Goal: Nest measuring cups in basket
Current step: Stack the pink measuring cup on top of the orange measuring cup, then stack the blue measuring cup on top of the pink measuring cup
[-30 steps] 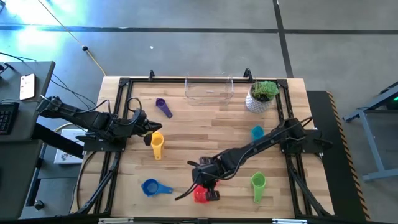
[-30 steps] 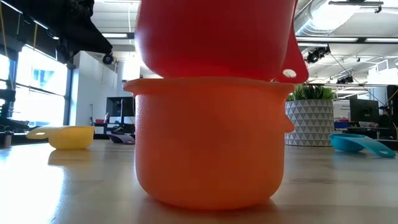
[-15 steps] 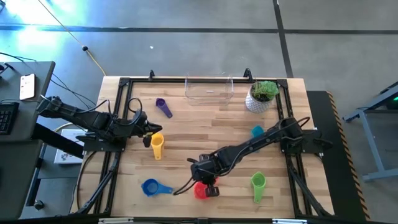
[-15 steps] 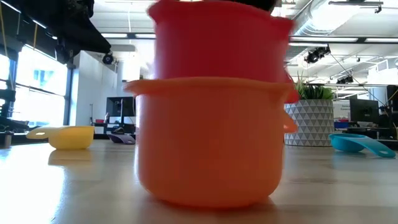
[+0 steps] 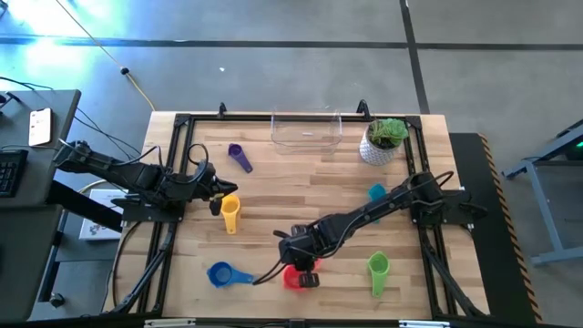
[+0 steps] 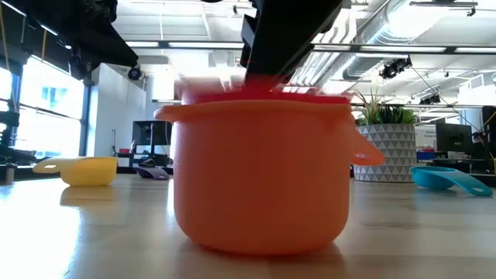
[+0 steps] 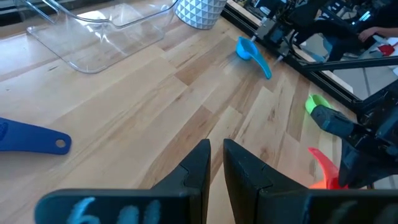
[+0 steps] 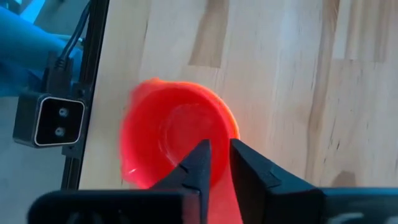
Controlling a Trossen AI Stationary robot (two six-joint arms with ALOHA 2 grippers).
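red cup [image 6: 263, 94] nested in orange cup [image 6: 263, 178], basket [image 5: 307, 130] empty

An open lab-office – exposed ceiling ducts [image 6: 387, 31], monitors [image 6: 147, 133], concrete floor [image 5: 273, 82]

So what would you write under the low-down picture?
Red cup nested inside the orange cup, the right gripper just above it.

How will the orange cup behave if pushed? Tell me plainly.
The orange cup sits upright on a broad base, so it would probably slide rather than tip. It looks like thin moulded plastic, so it is likely light and stiff. The red cup nested inside should ride along with it.
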